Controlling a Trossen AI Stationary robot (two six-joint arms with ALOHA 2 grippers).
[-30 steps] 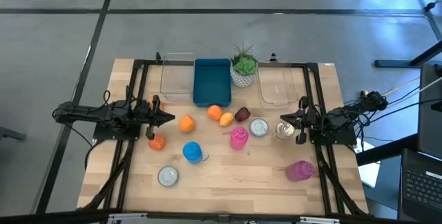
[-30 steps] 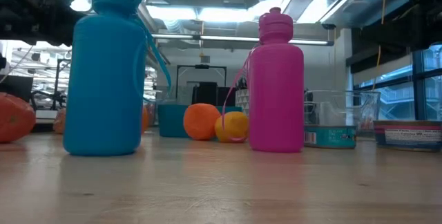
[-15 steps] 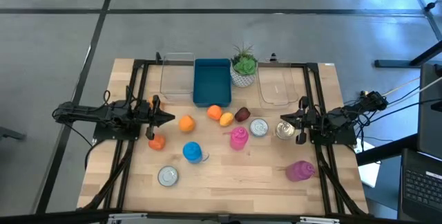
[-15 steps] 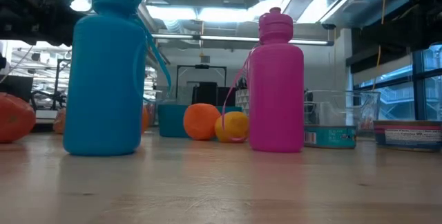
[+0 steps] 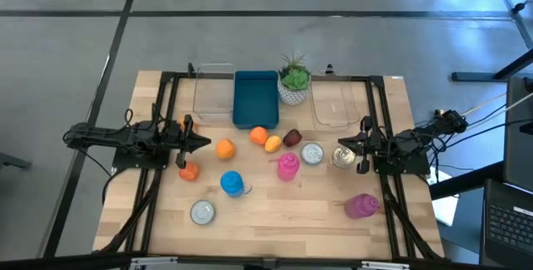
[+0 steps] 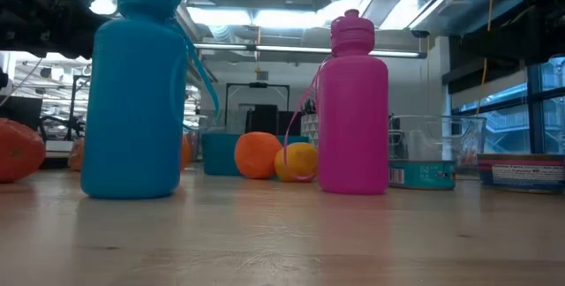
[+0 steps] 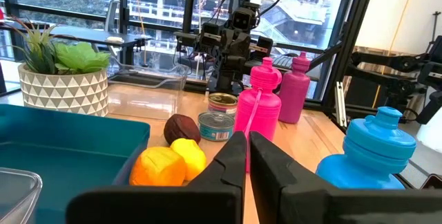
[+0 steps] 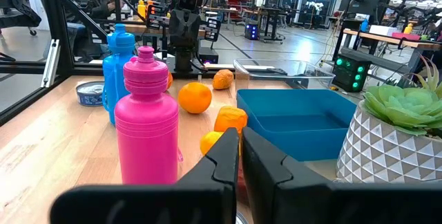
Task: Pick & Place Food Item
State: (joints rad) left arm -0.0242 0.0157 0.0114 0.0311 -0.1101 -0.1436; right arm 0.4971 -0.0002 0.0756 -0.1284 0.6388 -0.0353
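Note:
Toy foods lie mid-table: an orange by my left gripper, an orange, a yellow fruit and a dark red fruit before the teal bin, and a red-orange fruit near the left arm. My left gripper hovers shut at the table's left, pointing level toward the right; its fingers hold nothing. My right gripper hovers shut at the right, pointing left above a tin; its fingers hold nothing.
A blue bottle and a pink bottle stand mid-table; another pink bottle stands near the right arm. Tins sit at centre and near left. Two clear tubs and a potted plant line the far edge.

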